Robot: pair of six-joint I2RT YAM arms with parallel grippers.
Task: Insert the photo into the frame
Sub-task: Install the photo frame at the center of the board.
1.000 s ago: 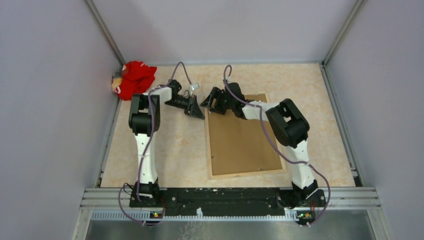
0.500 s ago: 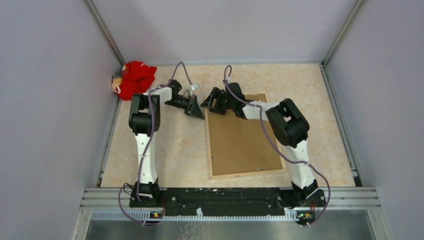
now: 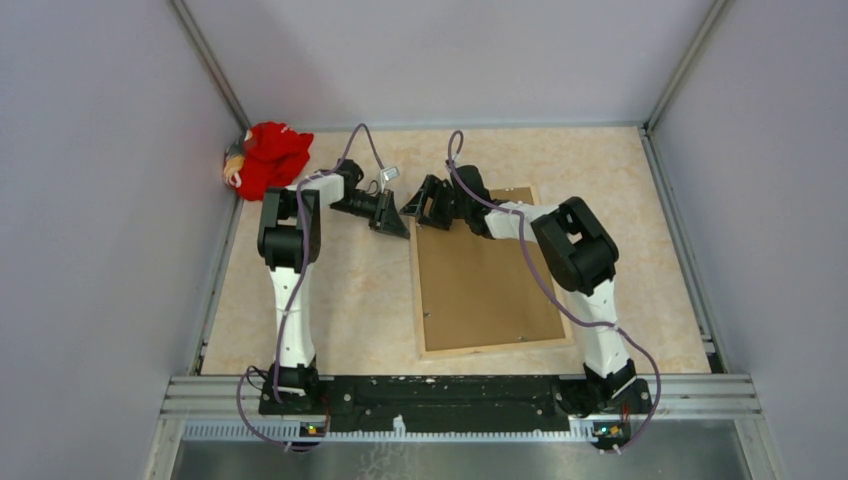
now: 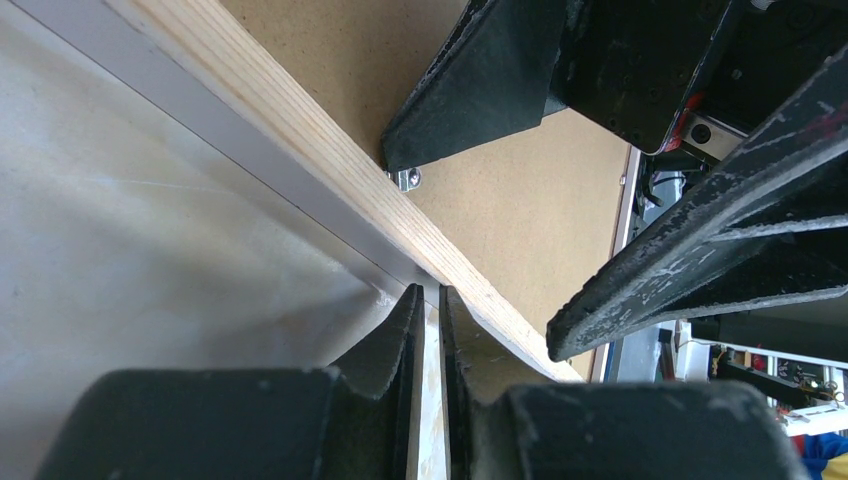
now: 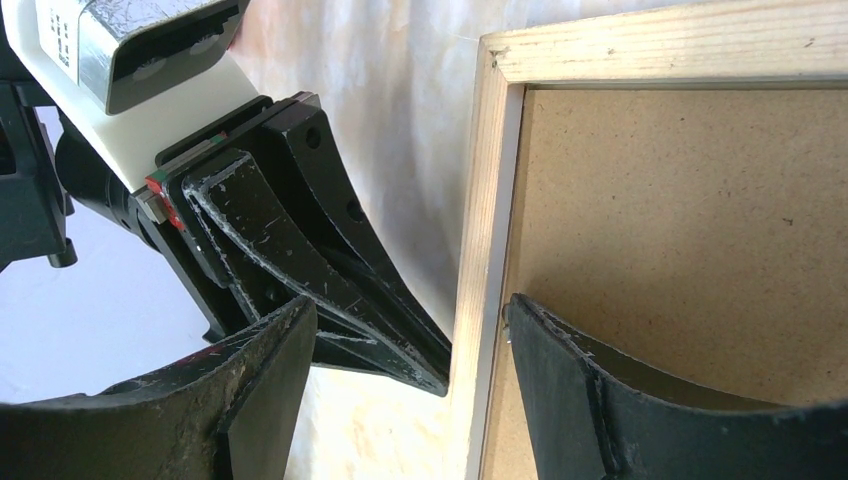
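The frame (image 3: 415, 290) lies face down on the table, its light wood rear rim around the brown backing board (image 3: 485, 275). The photo is hidden. My left gripper (image 3: 402, 226) is shut, and its tips touch the outside of the frame's left rail near the far left corner; in the left wrist view (image 4: 427, 295) the tips meet the rail (image 4: 300, 130). My right gripper (image 3: 425, 205) is open and straddles that same rail (image 5: 485, 200). In the right wrist view (image 5: 410, 302) one finger is over the backing board (image 5: 680, 220) and the other is over the table.
A red cloth bundle (image 3: 268, 158) lies in the far left corner by the wall. A small metal tab (image 4: 408, 178) sits on the board's edge under the right finger. Grey walls enclose the table on three sides.
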